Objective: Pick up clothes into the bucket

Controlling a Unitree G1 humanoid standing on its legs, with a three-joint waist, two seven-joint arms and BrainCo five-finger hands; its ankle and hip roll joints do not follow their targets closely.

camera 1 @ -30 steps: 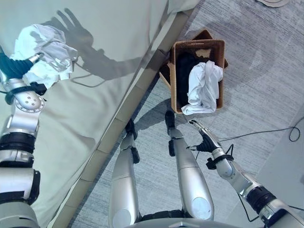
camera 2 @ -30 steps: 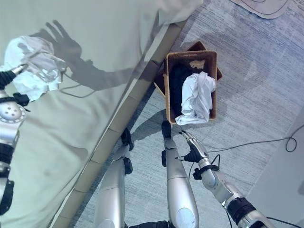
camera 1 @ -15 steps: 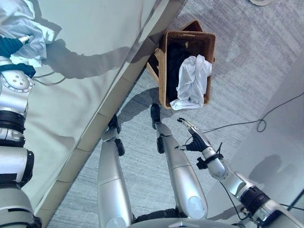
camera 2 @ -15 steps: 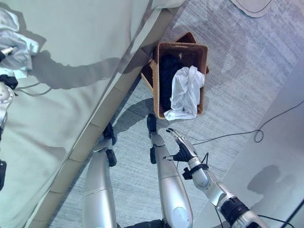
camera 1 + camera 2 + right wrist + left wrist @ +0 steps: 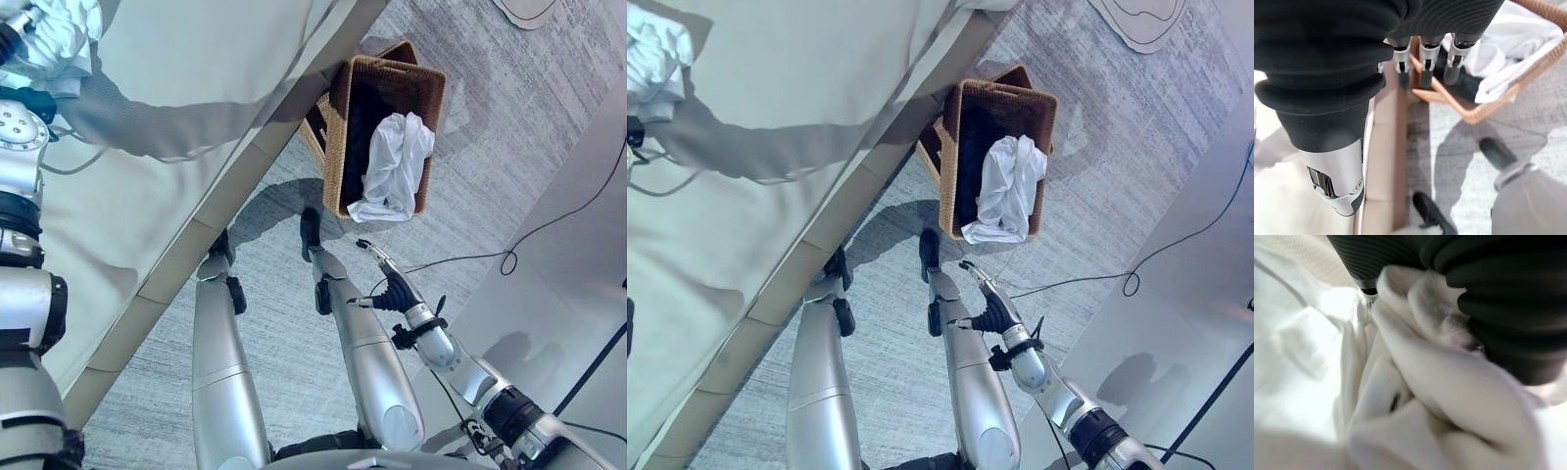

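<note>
While the left hand (image 5: 22,24) clutches a crumpled white garment (image 5: 64,29) over the pale bed (image 5: 176,88), the brown woven rectangular basket (image 5: 338,127) sits on grey carpet just beyond the right hand (image 5: 387,284). Left wrist: cloth (image 5: 1415,396) bunched against the hand. Right wrist: fingers (image 5: 1424,63) straight, apart, basket (image 5: 1488,105) past them.

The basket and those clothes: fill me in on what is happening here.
The robot is gathering laundry. Its left hand grips a bunched white garment above the bed, fingers wrapped in the cloth. The wicker basket stands on the carpet beside the bed and already holds a white cloth on top of dark clothes. The right hand hangs open and empty, low over the floor, short of the basket.
</note>
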